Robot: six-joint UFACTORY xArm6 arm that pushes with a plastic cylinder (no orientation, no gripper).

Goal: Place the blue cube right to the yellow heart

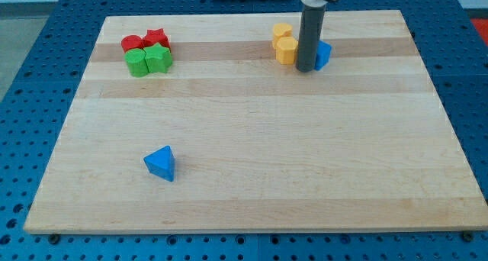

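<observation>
With the blue cube (pixel 324 54) just right of my tip (pixel 307 69) and the yellow hexagon (pixel 287 51) just left, the bare rod, grasping nothing, needed to retreat without nudging either.

Far off to the view's left of my tip, near the board's top-left corner, four blocks huddle touching: a red cylinder (pixel 132 43) and a red star (pixel 156 38) above a green cylinder (pixel 138 62) and a green block (pixel 158 59). A blue triangular block (pixel 161 163) lies alone on the wooden board (pixel 305 162), well below and left of my tip.
</observation>
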